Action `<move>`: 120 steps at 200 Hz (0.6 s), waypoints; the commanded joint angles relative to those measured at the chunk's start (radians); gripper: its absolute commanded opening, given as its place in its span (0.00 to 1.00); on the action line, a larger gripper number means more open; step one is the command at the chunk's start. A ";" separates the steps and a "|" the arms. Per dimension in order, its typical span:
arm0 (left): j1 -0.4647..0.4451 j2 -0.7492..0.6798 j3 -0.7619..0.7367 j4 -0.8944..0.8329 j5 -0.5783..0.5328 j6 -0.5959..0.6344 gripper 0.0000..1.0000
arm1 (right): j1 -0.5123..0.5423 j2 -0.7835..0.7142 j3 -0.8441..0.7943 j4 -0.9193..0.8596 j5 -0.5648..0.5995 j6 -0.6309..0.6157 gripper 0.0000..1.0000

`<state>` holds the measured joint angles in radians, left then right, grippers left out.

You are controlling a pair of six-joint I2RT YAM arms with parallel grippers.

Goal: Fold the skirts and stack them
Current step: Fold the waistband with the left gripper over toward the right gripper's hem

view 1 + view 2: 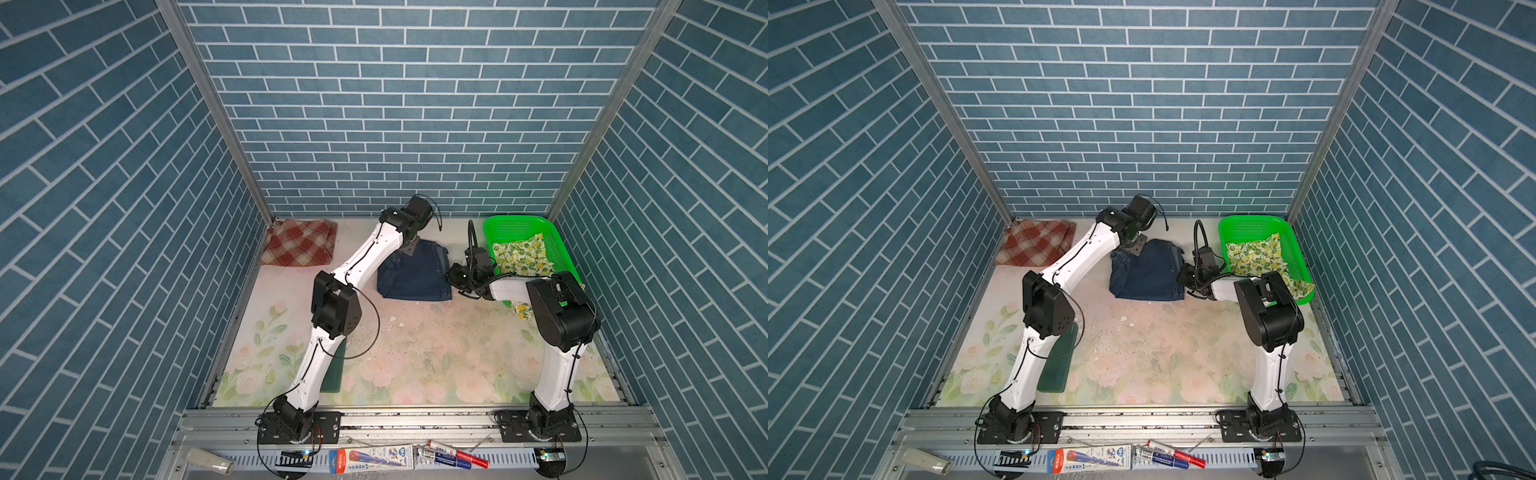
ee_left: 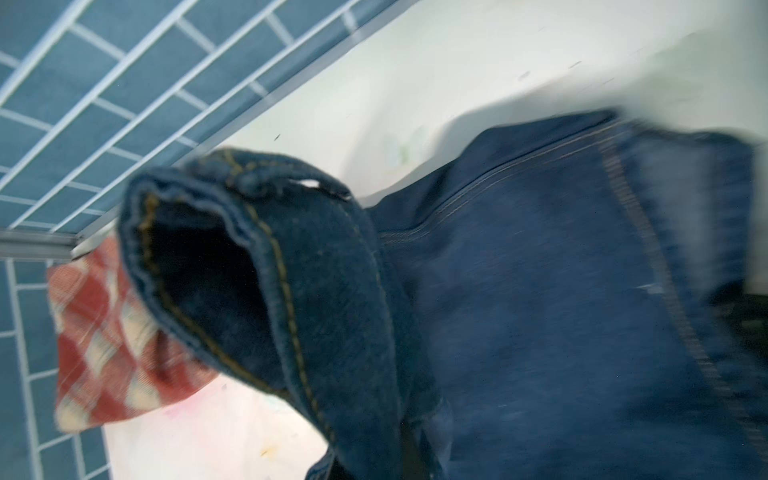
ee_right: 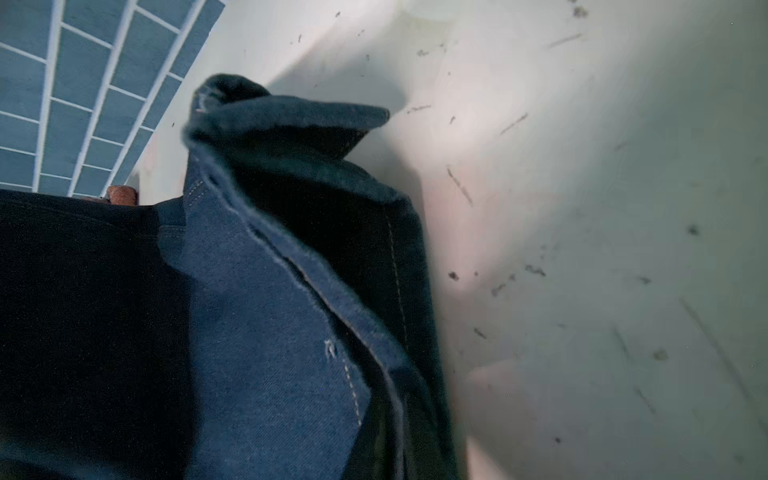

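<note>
- The denim skirt (image 1: pixel 415 276) lies partly folded between the two grippers. It looks thick, fairly heavy and stiff at the seams, unlikely to slip, so hem corners seem the best holds.
- The left gripper (image 1: pixel 409 246) is clamped on one corner, hem raised.
- The right gripper (image 1: pixel 453 275) is at the opposite edge; I cannot tell its grip.
- The plaid skirt (image 1: pixel 299 243) lies well beyond the left gripper.

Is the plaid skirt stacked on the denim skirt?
No, the plaid skirt lies alone by the back left corner, apart from the denim skirt.

plaid skirt (image 1: pixel 299 243): folded, far-left corner | denim skirt (image 1: pixel 415 274): centre, corners raised | lemon skirt (image 1: pixel 523 253): rumpled, right
</note>
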<state>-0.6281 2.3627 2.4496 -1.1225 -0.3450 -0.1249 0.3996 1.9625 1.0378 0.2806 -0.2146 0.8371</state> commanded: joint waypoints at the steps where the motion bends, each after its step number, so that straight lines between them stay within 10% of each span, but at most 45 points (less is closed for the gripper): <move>1: -0.023 0.015 0.060 -0.026 0.039 -0.049 0.00 | 0.004 0.025 -0.026 0.066 -0.005 0.052 0.11; 120: -0.056 0.072 -0.025 0.179 0.369 -0.230 0.00 | 0.001 0.003 -0.094 0.155 -0.022 0.085 0.12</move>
<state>-0.6724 2.4165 2.4577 -1.0214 -0.0677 -0.3050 0.3992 1.9770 0.9821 0.4152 -0.2340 0.8936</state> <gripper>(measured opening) 0.107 0.111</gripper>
